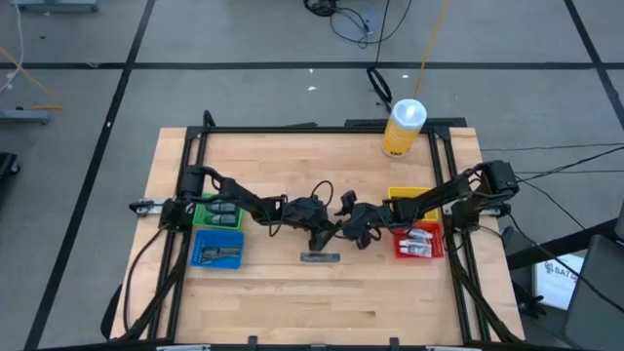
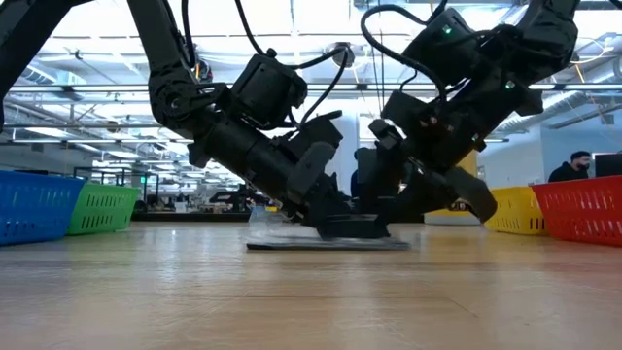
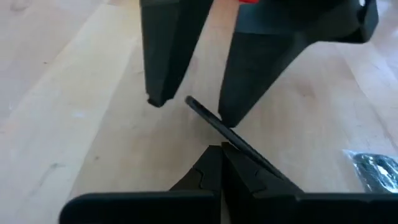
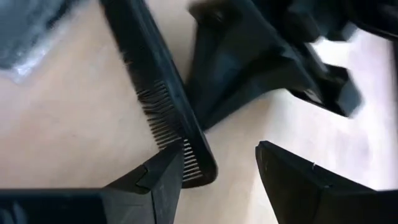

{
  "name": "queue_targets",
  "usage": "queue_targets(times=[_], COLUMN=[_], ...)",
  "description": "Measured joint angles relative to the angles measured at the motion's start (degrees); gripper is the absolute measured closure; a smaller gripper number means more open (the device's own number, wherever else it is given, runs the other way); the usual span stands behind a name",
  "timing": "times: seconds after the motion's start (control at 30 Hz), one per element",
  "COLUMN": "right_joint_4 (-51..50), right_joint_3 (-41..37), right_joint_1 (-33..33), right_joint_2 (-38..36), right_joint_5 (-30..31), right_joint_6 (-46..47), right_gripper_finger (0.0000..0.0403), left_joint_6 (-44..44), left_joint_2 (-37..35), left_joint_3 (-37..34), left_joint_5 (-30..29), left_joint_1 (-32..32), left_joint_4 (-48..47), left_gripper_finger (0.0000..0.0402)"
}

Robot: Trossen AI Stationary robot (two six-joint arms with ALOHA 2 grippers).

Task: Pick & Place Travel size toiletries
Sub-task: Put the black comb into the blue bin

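both arms reach inward from the table's 2 sides and meet near its middle, forearms sloping down to the surface. the left gripper (image 1: 322, 238) is low at the tabletop, its 2 fingers (image 3: 214, 177) pressed together with no gap between them. the right gripper (image 1: 358, 234) sits just beside it, facing it, also down close to the wood, its 2 fingers (image 4: 158, 177) standing apart with an open space between them.

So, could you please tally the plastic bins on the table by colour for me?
Green plastic bin: 1
Blue plastic bin: 1
Yellow plastic bin: 1
Red plastic bin: 1
Total: 4
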Motion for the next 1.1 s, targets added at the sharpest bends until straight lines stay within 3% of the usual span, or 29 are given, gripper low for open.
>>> queue_targets(times=[0.17, 0.37, 0.5, 0.6, 0.83, 1.1], right_joint_4=[-0.25, -0.77, -1.75, -1.59, -5.15, -5.85], right_joint_3=[0.0, -0.04, -0.04, -0.04, -0.05, -0.07], right_joint_1=[-1.04, -3.23, -4.51, -4.53, -5.21, -8.56], right_joint_2=[-0.02, -0.02, -0.02, -0.02, -0.02, -0.02], right_joint_5=[-10.47, -11.58, -17.41, -18.51, -19.0, -29.18], right_joint_6=[3.46, 12.68, 17.51, 22.3, 31.67, 41.37], right_gripper_finger=[0.0227, 0.0244, 0.0235, 0.0223, 0.0209, 0.0189], left_joint_6=[-0.28, -0.28, -0.14, 2.26, 5.11, 4.52], left_joint_2=[0.0, 0.0, -0.21, -3.19, -15.41, -15.16], left_joint_3=[0.0, 0.0, 0.0, -0.02, -0.02, 0.0], left_joint_5=[0.06, 0.04, 0.06, -0.29, -10.13, -10.28], left_joint_1=[-0.04, -0.11, -0.2, -0.51, -4.56, -11.69], left_joint_4=[0.24, 1.14, 0.55, -5.38, -16.5, -11.11], left_gripper_finger=[0.0392, 0.0396, 0.0392, 0.0399, 0.0397, 0.04])
